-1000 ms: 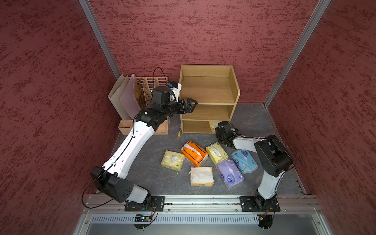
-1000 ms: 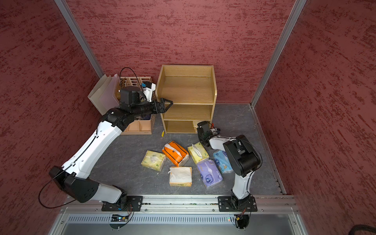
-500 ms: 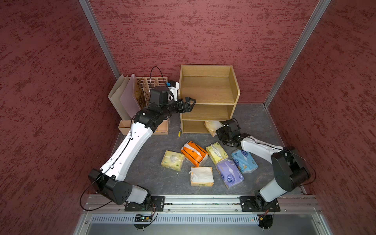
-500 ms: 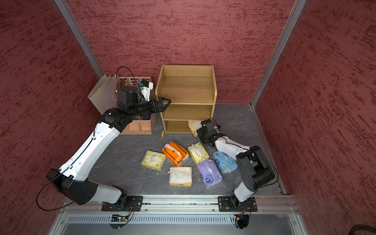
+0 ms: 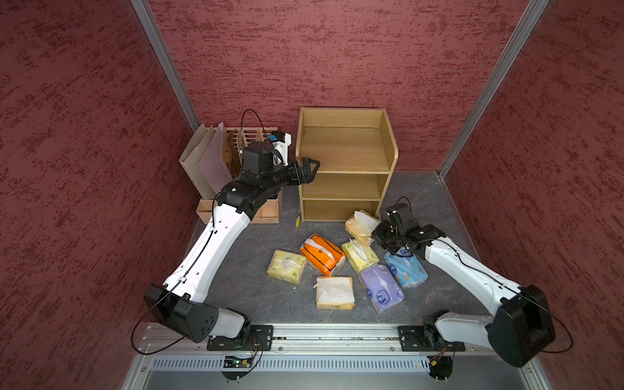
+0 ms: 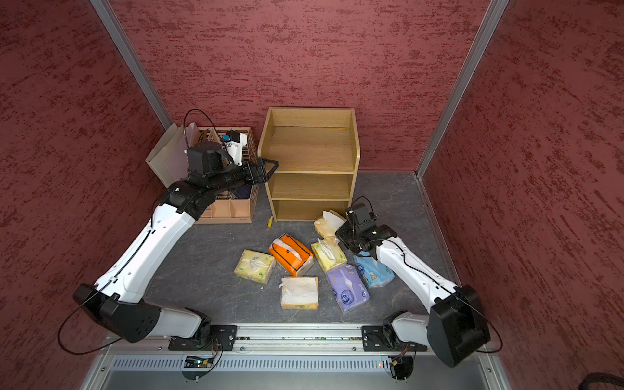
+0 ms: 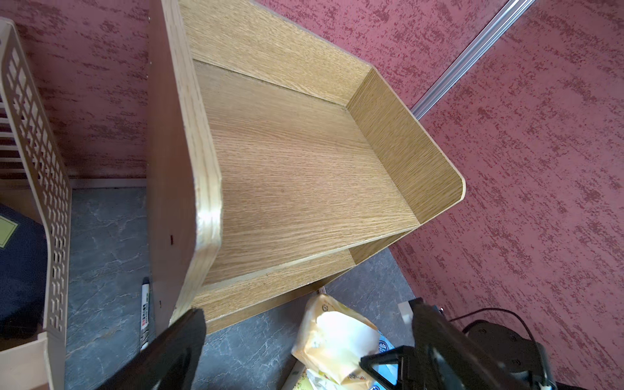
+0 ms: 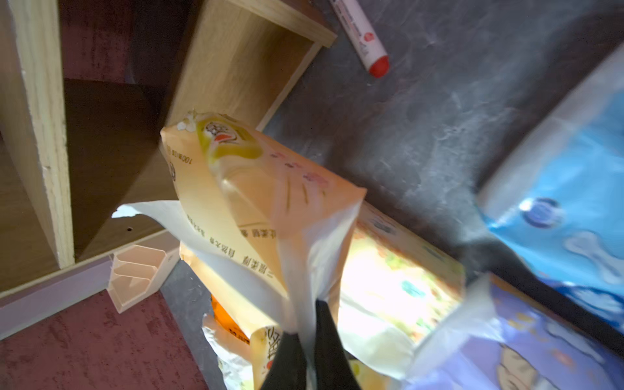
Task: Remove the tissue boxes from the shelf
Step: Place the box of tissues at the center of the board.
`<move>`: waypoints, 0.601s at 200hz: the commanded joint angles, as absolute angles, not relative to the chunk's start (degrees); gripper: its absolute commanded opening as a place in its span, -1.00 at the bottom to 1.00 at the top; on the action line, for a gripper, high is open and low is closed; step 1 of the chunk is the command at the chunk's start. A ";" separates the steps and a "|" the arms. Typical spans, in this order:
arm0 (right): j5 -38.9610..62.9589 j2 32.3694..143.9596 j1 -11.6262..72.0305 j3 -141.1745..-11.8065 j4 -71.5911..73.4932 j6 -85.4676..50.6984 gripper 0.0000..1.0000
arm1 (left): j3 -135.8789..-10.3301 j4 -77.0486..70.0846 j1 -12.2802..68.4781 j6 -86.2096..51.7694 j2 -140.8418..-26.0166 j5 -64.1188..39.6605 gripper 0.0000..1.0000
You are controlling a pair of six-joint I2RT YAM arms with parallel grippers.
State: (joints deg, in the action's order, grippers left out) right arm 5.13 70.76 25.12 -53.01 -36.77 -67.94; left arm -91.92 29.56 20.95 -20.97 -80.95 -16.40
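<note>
The light-wood shelf (image 5: 344,158) (image 6: 310,155) stands at the back with all three tiers bare. My right gripper (image 5: 375,233) (image 8: 309,334) is shut on the end seam of a beige tissue pack (image 5: 358,224) (image 8: 256,189), just outside the shelf's bottom right corner. Whether the pack touches the floor is unclear. On the floor in front lie several tissue boxes: pale yellow (image 5: 287,266), orange with black lines (image 5: 322,254), yellow (image 5: 359,256), purple (image 5: 381,287), light blue (image 5: 405,271), tan-orange (image 5: 335,293). My left gripper (image 5: 310,167) (image 7: 305,310) hangs open and empty at the top tier's front left corner.
A pink slotted file organizer (image 5: 236,158) with folders and a navy booklet (image 7: 17,263) stands left of the shelf, under my left arm. A marker (image 5: 297,221) (image 8: 361,37) lies on the floor by the shelf's front left foot. Red walls close in on three sides.
My right gripper has drawn back from the shelf's bottom tier, pulling the beige pack out onto the floor side. The left gripper has barely moved.
</note>
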 commanded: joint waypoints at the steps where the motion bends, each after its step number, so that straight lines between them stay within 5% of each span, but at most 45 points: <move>1: 1.79 65.00 23.01 -51.08 -47.70 -64.69 -1.00 | -91.19 28.07 20.23 -20.50 -79.25 -16.39 0.99; 56: 2.98 54.10 10.19 -48.13 -55.09 -59.59 -1.00 | -88.61 27.42 19.60 -21.18 -77.70 -16.27 0.99; 120: 9.22 61.35 -4.91 -50.58 -48.90 -50.51 -1.00 | -88.67 28.72 19.22 -20.52 -77.26 -16.11 0.99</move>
State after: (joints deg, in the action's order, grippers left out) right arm 6.00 57.54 -1.41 -48.40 -53.21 -55.40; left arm -88.71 28.77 19.73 -21.15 -78.72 -16.40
